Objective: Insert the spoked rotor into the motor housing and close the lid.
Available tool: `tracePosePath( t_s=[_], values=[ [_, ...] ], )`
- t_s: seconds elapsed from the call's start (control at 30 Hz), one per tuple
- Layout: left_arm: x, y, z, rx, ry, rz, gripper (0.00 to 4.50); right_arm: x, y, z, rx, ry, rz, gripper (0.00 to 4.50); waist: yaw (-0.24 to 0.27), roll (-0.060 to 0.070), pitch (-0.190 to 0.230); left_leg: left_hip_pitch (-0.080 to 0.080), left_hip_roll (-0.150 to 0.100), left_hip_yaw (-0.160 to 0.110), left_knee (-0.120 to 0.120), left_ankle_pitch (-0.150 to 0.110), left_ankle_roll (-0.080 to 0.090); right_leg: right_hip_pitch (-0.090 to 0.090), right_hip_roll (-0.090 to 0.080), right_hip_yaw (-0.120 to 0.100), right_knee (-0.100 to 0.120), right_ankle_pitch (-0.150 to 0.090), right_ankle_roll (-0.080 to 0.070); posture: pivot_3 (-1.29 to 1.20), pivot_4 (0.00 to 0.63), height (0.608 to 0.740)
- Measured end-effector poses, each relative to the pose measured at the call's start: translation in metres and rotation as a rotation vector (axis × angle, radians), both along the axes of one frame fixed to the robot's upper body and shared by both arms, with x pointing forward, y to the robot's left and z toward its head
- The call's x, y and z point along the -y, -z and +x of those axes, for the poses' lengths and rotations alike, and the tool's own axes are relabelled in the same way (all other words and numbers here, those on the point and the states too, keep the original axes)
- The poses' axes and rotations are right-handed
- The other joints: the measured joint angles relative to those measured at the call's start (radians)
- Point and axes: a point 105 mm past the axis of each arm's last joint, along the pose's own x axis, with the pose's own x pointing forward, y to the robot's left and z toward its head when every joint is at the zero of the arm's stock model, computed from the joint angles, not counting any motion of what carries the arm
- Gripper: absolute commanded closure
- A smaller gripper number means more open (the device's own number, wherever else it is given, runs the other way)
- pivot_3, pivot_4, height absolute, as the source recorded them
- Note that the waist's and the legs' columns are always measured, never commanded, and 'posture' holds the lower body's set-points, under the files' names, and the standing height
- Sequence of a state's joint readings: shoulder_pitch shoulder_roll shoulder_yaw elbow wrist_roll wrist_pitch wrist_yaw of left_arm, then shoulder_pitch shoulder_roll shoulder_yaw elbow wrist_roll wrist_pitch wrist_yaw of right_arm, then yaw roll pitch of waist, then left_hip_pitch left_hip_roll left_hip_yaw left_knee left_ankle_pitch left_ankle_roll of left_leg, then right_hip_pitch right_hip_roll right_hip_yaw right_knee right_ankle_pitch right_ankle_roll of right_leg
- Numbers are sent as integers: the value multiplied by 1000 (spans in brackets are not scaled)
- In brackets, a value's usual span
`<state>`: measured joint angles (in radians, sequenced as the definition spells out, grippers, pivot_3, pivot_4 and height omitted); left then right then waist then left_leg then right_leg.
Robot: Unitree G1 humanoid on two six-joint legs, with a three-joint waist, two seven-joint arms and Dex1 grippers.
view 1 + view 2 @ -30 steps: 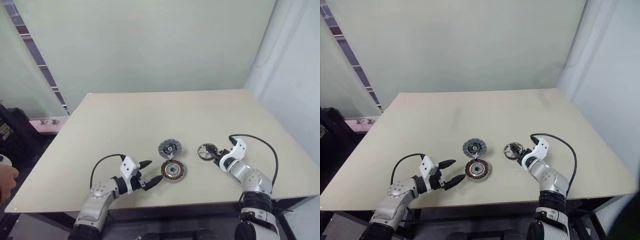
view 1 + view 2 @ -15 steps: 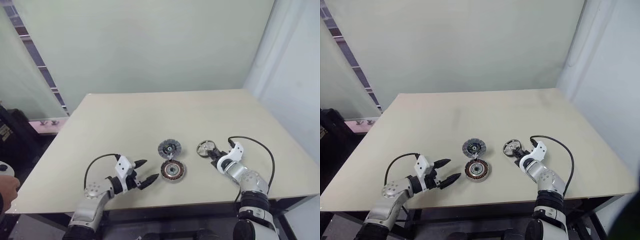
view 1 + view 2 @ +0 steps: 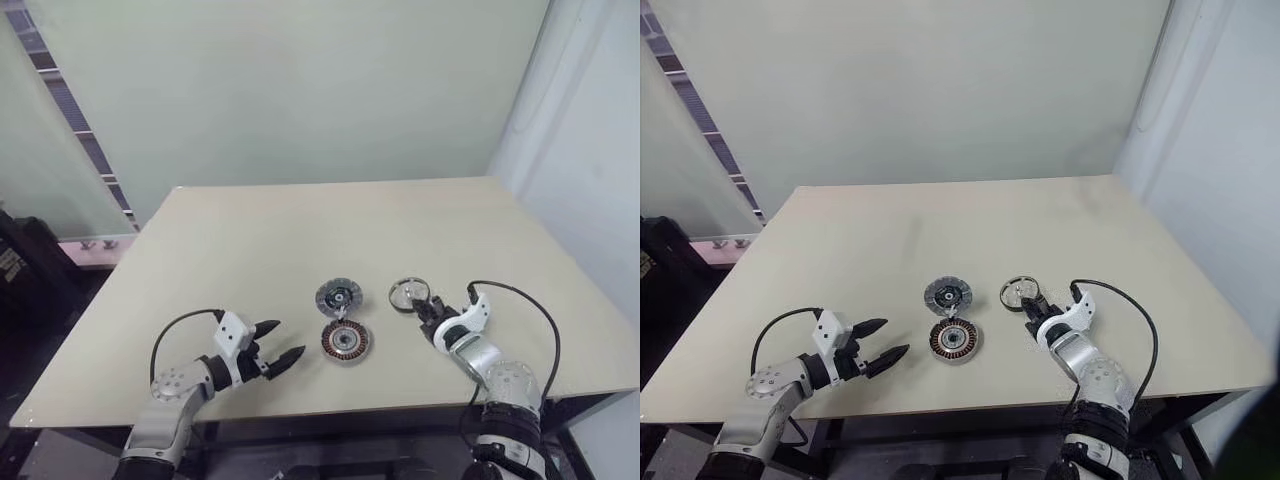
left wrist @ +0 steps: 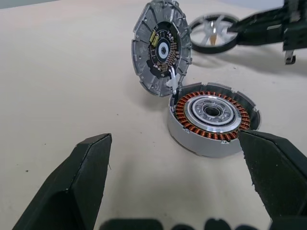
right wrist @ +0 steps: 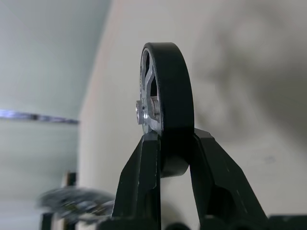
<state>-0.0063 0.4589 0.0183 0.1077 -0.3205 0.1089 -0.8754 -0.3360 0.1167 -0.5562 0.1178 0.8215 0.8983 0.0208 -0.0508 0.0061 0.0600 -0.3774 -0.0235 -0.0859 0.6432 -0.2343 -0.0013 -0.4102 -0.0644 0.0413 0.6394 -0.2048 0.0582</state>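
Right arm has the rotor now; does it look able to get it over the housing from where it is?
Probably yes. The right gripper holds the spoked rotor; the motor housing lies close by, its lid tipped up at the far side, bare table between.

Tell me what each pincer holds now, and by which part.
The right pincer holds the spoked rotor by its rim, edge-on between both fingers. The left pincer is open and holds nothing.

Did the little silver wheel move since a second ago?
Yes. The spoked rotor, pinched in the right gripper, has tipped up off the table and come a bit nearer the motor housing, which stayed put.
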Motion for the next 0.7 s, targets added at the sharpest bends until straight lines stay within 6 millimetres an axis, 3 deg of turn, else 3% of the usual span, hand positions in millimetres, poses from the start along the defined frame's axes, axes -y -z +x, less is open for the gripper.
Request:
tracePosePath(
  t_s=[0.27,0.47,0.7],
  values=[
    [1,1,-1,-14,2,-9,0,-26,-25,-17,46,-145,4,3997,0,0,0,-1,0,0,0,0,0,-1,0,0,-1,0,0,0,0,740],
    [2,1,-1,-17,3,-10,0,-41,-25,-35,21,-259,-44,3997,1,0,0,-2,0,0,0,0,0,-1,-1,-1,-2,0,0,0,0,740],
    [3,1,-1,-18,5,-14,0,-57,-7,-61,-58,-393,-100,3997,0,0,0,-2,1,0,0,0,0,-1,-1,-1,-3,0,0,0,0,740]
  ],
)
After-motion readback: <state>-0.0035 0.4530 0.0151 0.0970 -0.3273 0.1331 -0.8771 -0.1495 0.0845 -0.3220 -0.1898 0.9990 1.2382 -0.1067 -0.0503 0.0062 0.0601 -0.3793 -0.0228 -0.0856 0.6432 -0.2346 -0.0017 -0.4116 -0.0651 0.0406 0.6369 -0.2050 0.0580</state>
